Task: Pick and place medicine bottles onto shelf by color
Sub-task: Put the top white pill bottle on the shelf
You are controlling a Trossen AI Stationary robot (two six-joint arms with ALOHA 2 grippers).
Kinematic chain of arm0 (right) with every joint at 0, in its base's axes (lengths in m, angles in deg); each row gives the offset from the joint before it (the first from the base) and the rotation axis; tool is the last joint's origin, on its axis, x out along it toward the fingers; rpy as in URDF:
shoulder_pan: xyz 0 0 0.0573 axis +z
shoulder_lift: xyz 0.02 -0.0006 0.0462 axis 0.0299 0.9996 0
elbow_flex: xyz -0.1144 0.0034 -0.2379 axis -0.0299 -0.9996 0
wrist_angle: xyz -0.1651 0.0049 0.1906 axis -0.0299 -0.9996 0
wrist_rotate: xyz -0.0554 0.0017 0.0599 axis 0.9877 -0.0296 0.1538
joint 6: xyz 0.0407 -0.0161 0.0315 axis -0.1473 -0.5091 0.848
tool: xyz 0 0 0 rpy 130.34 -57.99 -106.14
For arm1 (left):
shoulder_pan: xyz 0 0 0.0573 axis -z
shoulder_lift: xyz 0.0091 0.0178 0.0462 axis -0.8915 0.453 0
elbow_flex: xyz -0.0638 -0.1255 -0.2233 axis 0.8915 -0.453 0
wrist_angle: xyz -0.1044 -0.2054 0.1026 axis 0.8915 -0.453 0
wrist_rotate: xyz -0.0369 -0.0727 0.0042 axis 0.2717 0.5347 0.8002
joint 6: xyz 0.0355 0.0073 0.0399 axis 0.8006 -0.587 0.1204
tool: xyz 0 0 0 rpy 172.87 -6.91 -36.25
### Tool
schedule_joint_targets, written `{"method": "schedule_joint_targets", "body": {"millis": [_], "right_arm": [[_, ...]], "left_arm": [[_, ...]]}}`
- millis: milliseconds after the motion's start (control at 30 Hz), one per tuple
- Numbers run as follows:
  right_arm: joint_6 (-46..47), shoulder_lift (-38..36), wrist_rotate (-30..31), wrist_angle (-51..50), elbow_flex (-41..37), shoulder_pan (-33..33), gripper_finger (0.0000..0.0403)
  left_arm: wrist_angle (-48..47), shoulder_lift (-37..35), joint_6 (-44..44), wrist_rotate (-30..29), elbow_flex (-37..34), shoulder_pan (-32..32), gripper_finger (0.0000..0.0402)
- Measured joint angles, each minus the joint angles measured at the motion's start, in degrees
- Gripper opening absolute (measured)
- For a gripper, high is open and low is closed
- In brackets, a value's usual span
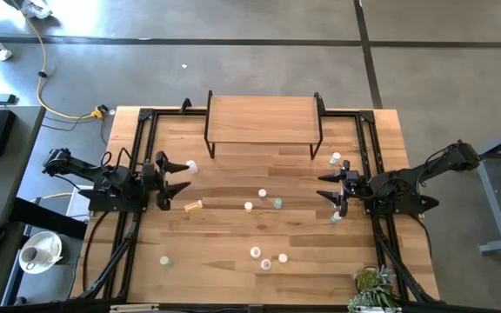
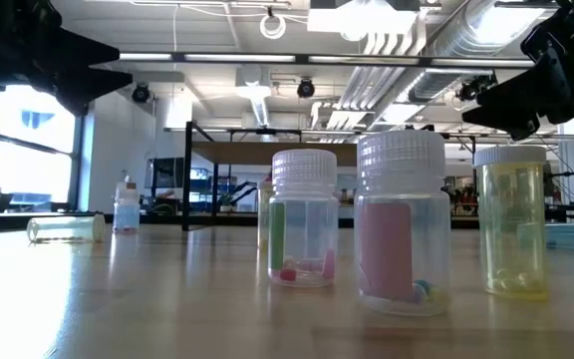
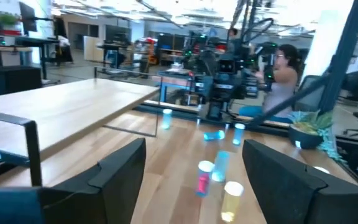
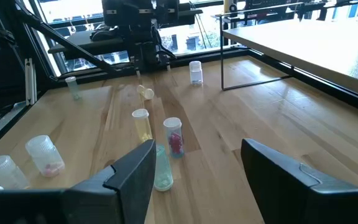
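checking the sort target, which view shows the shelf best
The high view: the whole shelf shows from above, its top bare, at the table's far edge. Each wrist view shows only part of its board, the left with legs at both ends, the right with just one. The low view shows it edge-on, behind bottles.

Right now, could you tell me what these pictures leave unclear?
- High view: medicine bottles too small to tell colours.
- Low view: shelf mostly hidden behind the three near bottles; both grippers cut off at the top edge.
- Left wrist view: bottles blurred.
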Motion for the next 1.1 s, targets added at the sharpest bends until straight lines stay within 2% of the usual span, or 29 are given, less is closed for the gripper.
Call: {"method": "schedule_joint_targets", "body": {"millis": [200, 333, 533, 733, 900, 1100], "right_arm": [[0.0, 0.0, 0.0, 0.0, 0.0, 0.0, 0.0227], [0.0, 0.0, 0.0, 0.0, 0.0, 0.0, 0.0227], [0.0, 0.0, 0.0, 0.0, 0.0, 0.0, 0.0227], [0.0, 0.0, 0.0, 0.0, 0.0, 0.0, 0.0227], [0.0, 0.0, 0.0, 0.0, 0.0, 0.0, 0.0227], [0.0, 0.0, 0.0, 0.0, 0.0, 0.0, 0.0227]], "left_arm": [[1.4, 0.0, -1.2, -0.8, 0.0, 0.0, 0.0258], [5.0, 0.0, -1.6, -6.5, 0.7, 0.0, 0.0258], [4.7, 0.7, 4.5, -10.3, 4.3, 0.0, 0.0257], [4.4, 5.5, 7.5, -18.9, 7.9, 0.0, 0.0257], [3.8, 12.3, 2.7, -24.8, 8.4, 0.0, 0.0257], [2.9, 19.9, -7.8, -26.9, 8.4, -0.9, 0.0257]]}}
